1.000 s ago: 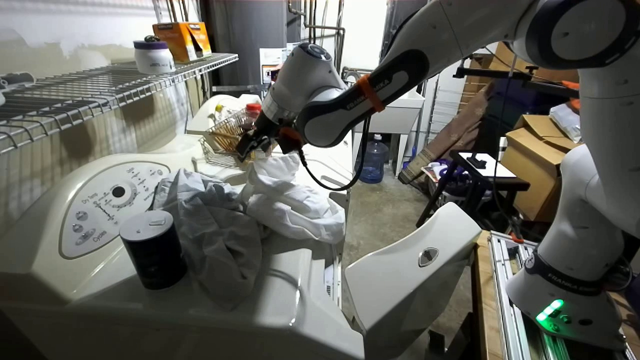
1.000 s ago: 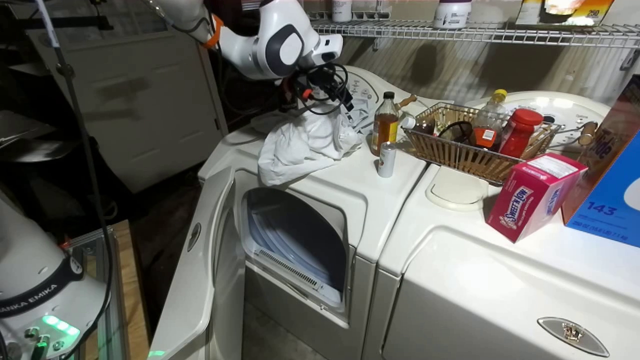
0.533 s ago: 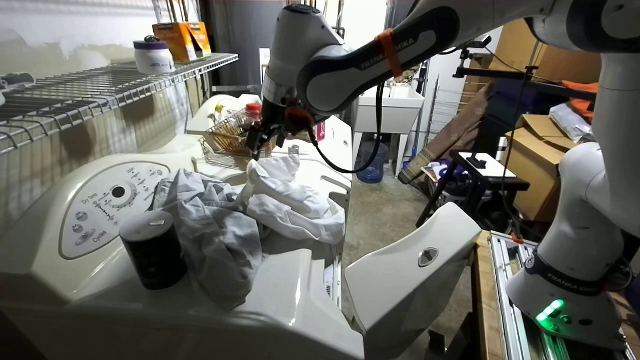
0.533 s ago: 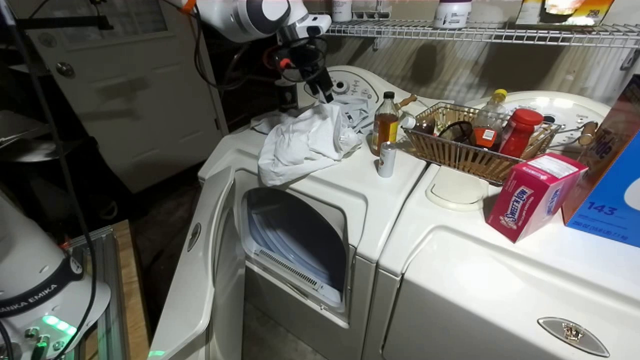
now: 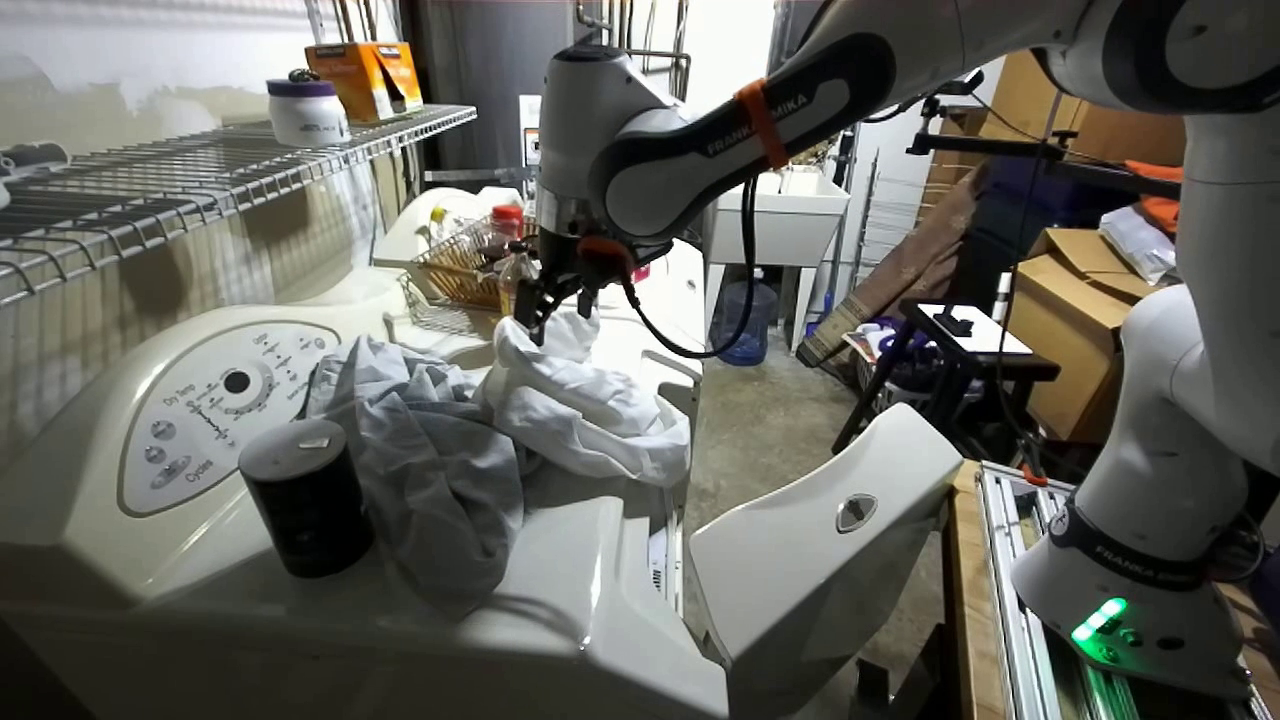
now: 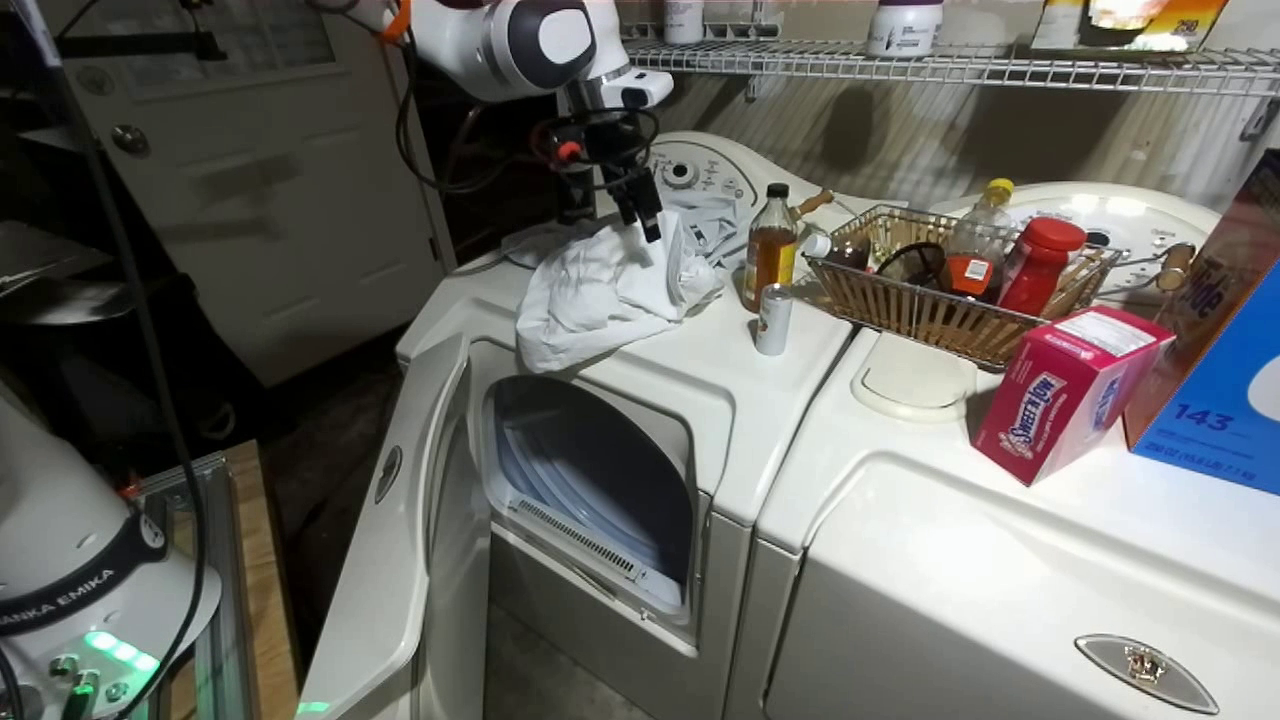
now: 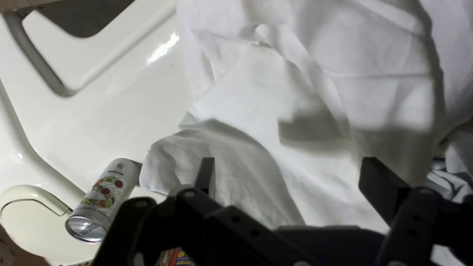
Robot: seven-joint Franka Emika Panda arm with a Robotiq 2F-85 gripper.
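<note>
A: What takes up the most room?

B: The white dryer [image 6: 765,420]. Its control panel [image 5: 230,420] runs along the back edge and its door [image 6: 390,560] is swung out from the front edge. A neighbouring machine [image 6: 950,560] stands against one side edge, and the robot arm [image 5: 680,180] reaches in over the front edge.

A: And the largest things lying on top?

B: The white cloth [image 6: 610,290], heaped on the dryer top, one end reaching the front edge just above the door opening. A grey cloth [image 5: 430,480] lies against it, toward the back edge.

A: After those?

B: A slatted basket [image 6: 940,320], near the back edge, over the seam between the two machines.

A: Where is the gripper [image 7: 290,177], and how are its jaws?

B: Over the white cloth, pointing down, jaws spread wide. In the wrist view fabric shows in the gap, with shadows across the folds. Whether a tip touches it, I can't tell.

A: And the smaller things?

B: A pink box [image 6: 1070,395] sits just beside the basket's front corner. A black canister [image 5: 305,510] stands toward the dryer's back corner, farthest from the neighbouring machine. An amber bottle [image 6: 770,255] stands near the shared side edge. Smallest is the Morton can [image 7: 107,195], upright, closer to the front edge than the bottle.
</note>
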